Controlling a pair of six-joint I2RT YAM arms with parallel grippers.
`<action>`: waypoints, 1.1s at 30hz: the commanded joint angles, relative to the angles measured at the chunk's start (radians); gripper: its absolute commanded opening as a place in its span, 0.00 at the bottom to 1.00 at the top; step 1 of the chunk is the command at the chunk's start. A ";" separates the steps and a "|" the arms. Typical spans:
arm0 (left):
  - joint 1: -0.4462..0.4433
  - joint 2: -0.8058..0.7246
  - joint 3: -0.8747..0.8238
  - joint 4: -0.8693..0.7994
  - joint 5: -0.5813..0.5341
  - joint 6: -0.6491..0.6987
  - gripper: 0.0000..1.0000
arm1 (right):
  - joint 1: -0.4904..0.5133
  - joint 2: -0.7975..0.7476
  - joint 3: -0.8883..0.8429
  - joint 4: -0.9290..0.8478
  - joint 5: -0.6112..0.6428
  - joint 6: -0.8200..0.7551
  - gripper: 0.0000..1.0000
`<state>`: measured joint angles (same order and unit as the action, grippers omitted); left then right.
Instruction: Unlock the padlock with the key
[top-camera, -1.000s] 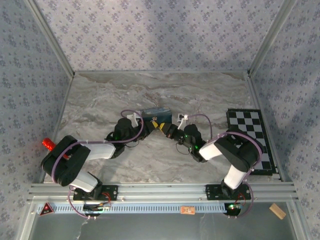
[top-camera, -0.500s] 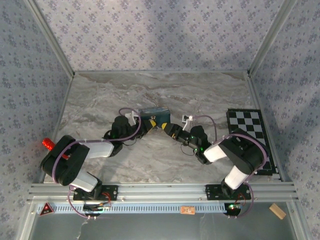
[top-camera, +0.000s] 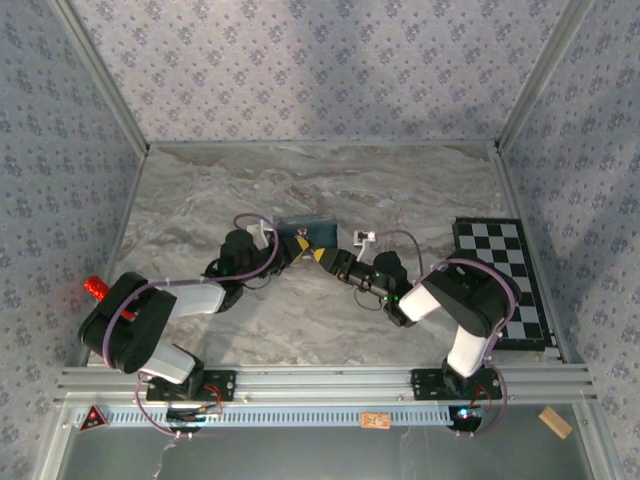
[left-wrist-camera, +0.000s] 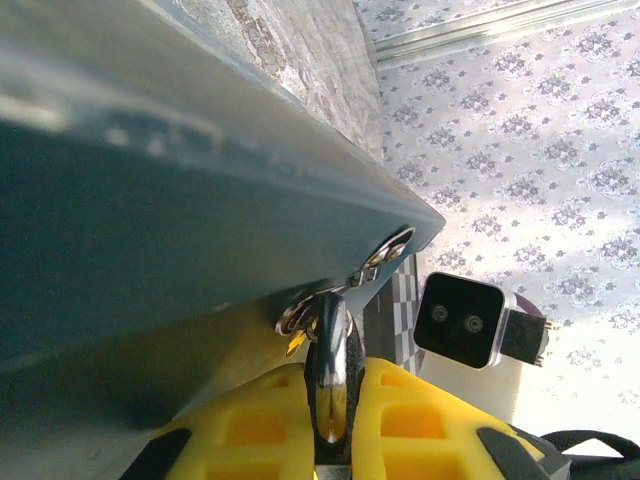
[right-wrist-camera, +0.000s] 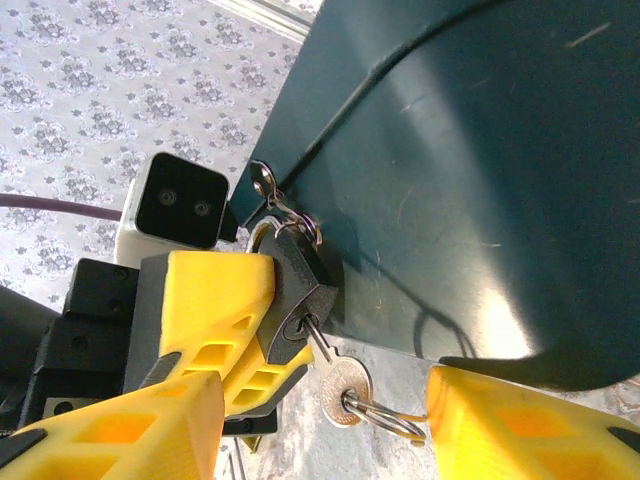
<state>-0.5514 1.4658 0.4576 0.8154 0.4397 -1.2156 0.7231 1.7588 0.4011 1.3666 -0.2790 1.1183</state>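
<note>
From above, I see both arms meeting at the blue box (top-camera: 310, 229) mid-table. On my left wrist camera, the left gripper (left-wrist-camera: 330, 390) pinches the padlock (left-wrist-camera: 330, 365), which hangs against the box's side. On my right wrist camera, the key (right-wrist-camera: 338, 378) sits in the padlock's keyhole, and the right gripper (right-wrist-camera: 325, 402) has its fingers spread on either side, not gripping it.

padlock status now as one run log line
padlock: on box latch, clamped by left pincer | key: in keyhole | right pincer: open around key, not gripping
</note>
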 joint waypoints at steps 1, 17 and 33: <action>-0.001 -0.046 0.036 0.096 0.047 -0.002 0.00 | 0.008 0.013 0.025 0.026 -0.015 0.002 0.57; 0.000 -0.053 0.032 0.074 0.044 0.015 0.00 | 0.001 -0.005 0.033 0.026 -0.034 0.018 0.38; -0.010 -0.032 0.025 0.085 0.058 0.022 0.00 | -0.016 -0.004 0.040 0.026 -0.058 0.023 0.17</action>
<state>-0.5518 1.4490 0.4576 0.8108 0.4572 -1.2163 0.7132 1.7615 0.4145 1.3663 -0.3279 1.1412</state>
